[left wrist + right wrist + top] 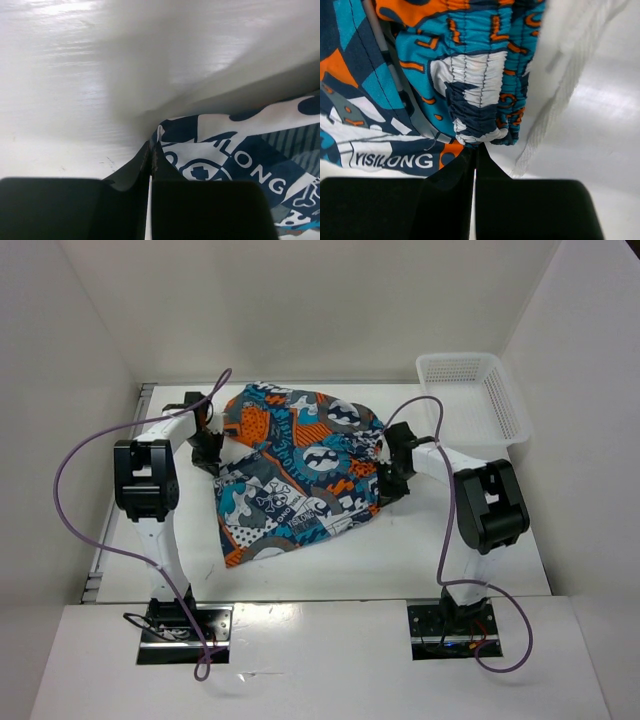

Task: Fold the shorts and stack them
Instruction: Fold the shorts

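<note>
Now both claws are pressed shut on the shorts [298,472], spread mid-tabletop [400,550] toward the far edge: left gripper [207,453] pinching the left edge, right gripper [385,473] the elastic waistband. Folding appears underway; next likely needs a matched lift.

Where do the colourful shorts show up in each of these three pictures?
Top external: the shorts lie spread in the middle of the white table.
Left wrist: shorts at lower right, one corner reaching bottom centre.
Right wrist: shorts fill the upper left and centre.
Shared landmark: the bare white table, upper left in the left wrist view, right side in the right wrist view.
</note>
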`<state>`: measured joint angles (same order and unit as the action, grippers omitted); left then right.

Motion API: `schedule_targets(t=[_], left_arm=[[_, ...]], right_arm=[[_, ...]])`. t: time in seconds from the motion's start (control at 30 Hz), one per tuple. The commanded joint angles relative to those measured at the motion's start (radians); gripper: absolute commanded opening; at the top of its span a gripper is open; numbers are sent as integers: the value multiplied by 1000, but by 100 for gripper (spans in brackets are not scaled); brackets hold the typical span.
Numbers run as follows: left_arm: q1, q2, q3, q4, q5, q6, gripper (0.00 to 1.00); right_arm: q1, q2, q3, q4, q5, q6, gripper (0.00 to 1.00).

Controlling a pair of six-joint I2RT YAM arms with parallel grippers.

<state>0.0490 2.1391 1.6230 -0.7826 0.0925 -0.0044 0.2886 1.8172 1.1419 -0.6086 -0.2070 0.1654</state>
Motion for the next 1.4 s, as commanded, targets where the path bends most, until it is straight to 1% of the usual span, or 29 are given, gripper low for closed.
schedule_targets(t=[0.0, 0.03, 0.2, 0.27, 0.3, 0.33, 0.37, 0.4, 0.43, 0.47, 0.5, 0.57, 0.63, 0.7, 0.73, 0.77, 0.8, 0.83, 0.87, 0.9, 0.93, 0.97, 1.0, 1.03, 1.1, 1.13, 1.23, 1.3, 1.37], left_arm=[[25, 30, 9, 75, -60, 4, 0], [34, 30, 21, 75, -69, 4, 0], [34, 30, 52, 95, -108, 4, 0], [34, 30, 52, 104, -120, 4, 7], [34, 30, 52, 105, -120, 4, 16], [34, 30, 43, 105, -120, 4, 37], [34, 16, 43, 105, -106, 4, 44], [34, -8, 26, 105, -84, 4, 50], [34, -27, 15, 105, -71, 4, 57], [34, -50, -7, 115, -60, 4, 64], [34, -101, -8, 115, -34, 4, 66], [46, -155, -8, 125, 10, 4, 70], [46, -174, 111, 77, 91, 4, 71], [55, -104, 242, 54, 136, 4, 76], [55, -69, 371, 54, 179, 4, 82], [43, -29, 443, 45, 179, 4, 84], [17, 73, 522, 45, 179, 4, 84], [2, 135, 613, 11, 167, 4, 84], [-14, 268, 829, -9, 158, 4, 88], [-27, 342, 960, -33, 147, 4, 88], [-49, 417, 1101, -91, 138, 4, 90], [-49, 499, 1255, -127, 138, 4, 93], [-63, 645, 1402, -159, 138, 4, 98], [-73, 647, 1438, -100, 127, 4, 100], [-83, 611, 1294, 38, 127, 4, 100], [-93, 611, 1258, 54, 142, 4, 100], [-106, 694, 1365, 25, 165, 4, 100], [-130, 743, 1426, 16, 127, 4, 100], [-130, 743, 1392, 16, 99, 4, 100]], right_arm=[[7, -87, -59, -112, -59, 0, 0], [7, -100, -48, -123, -40, 0, 0], [7, -82, -39, -144, -78, -13, 0], [20, -82, -39, -145, -98, -27, 0], [20, -82, -39, -145, -113, -38, 0], [33, -82, -39, -145, -123, -50, 7], [34, -82, -39, -145, -155, -61, 53], [34, -93, -39, -145, -175, -93, 74], [34, -93, -28, -145, -184, -118, 82], [34, -125, -18, -135, -184, -130, 83], [34, -145, -7, -123, -148, -130, 83], [34, -186, 57, -97, -147, -159, 83], [34, -239, 119, -54, -147, -121, 83], [34, -239, 211, 36, -111, -61, 85], [34, -220, 243, 59, -77, -11, 85], [34, -193, 313, 75, -54, 14, 85], [34, -159, 352, 85, -25, 37, 85], [34, -81, 387, 96, 32, 54, 85], [34, -41, 454, 96, 59, 54, 85], [34, -3, 484, 96, 86, 54, 85], [34, 72, 513, 81, 102, 54, 85], [34, 109, 572, 72, 116, 54, 85], [24, 143, 597, 63, 127, 45, 85], [0, 198, 614, 63, 127, 45, 85], [-23, 235, 643, 75, 167, 57, 85], [-35, 269, 662, 75, 181, 57, 83], [-35, 293, 682, 84, 205, 43, 82], [-35, 306, 691, 84, 192, 43, 82], [-35, 317, 691, 84, 192, 43, 82]])
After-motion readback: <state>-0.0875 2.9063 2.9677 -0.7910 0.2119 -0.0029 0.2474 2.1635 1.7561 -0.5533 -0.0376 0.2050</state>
